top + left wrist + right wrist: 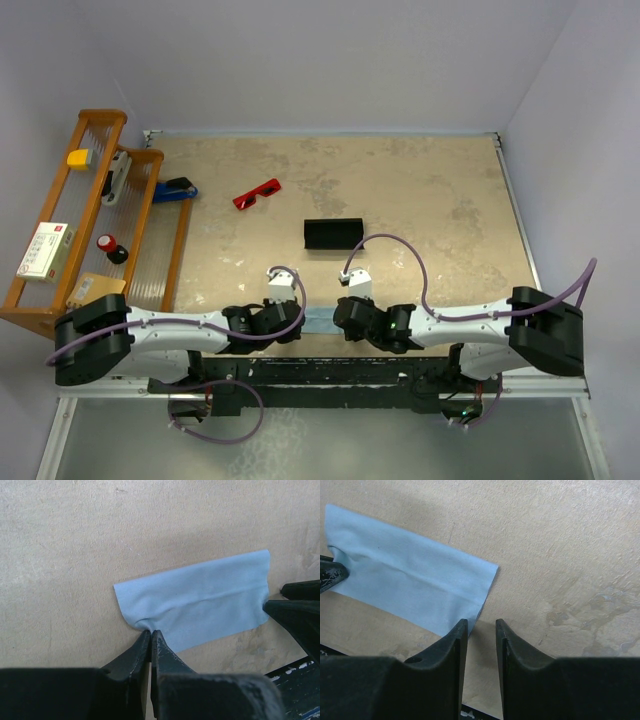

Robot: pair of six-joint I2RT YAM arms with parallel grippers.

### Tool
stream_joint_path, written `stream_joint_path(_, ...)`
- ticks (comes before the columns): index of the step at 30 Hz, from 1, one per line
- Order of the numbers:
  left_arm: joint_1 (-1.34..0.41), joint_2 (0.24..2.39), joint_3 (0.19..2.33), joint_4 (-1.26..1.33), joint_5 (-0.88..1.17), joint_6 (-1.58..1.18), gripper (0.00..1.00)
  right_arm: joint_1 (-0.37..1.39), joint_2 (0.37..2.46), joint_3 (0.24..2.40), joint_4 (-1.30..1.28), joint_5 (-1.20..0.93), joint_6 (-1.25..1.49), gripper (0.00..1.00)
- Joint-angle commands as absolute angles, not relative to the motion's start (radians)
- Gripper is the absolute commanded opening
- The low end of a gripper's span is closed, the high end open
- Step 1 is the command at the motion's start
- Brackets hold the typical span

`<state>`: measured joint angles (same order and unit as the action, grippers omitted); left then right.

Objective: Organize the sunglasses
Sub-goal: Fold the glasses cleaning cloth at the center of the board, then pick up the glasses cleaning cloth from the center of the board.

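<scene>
The red sunglasses lie on the table at the back left, far from both grippers. The black case lies behind the grippers, mid-table. A light blue cloth, folded into a strip, lies at the near edge between the grippers. My left gripper is shut on the cloth's left near corner, which is puckered at the tips. My right gripper is open, its left finger over the near right corner of the cloth. In the top view the left gripper and right gripper face each other.
A wooden rack stands at the left edge, holding a yellow block, a white box and small items. A blue object lies beside it. The table's near edge runs just below the cloth.
</scene>
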<state>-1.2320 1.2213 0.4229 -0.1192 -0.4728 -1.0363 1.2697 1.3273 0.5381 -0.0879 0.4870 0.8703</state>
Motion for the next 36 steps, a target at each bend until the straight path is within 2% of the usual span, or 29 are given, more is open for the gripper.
stream_joint_path(1,-1.236,1.218,0.434,-0.129,-0.484,-1.031,0.00,1.273,1.333,0.536,-0.101,0.522,0.885,0.33)
stream_joint_path(12,-1.241,1.255,0.443,-0.089,-0.472,-1.023,0.00,1.276,1.356,0.538,-0.048,0.467,0.894,0.31)
stream_joint_path(32,-1.249,1.230,0.420,-0.080,-0.471,-1.034,0.00,1.348,1.434,0.575,-0.154,0.523,0.964,0.27)
stream_joint_path(36,-1.251,1.227,0.416,-0.082,-0.474,-1.036,0.00,1.353,1.431,0.568,-0.157,0.528,0.981,0.22)
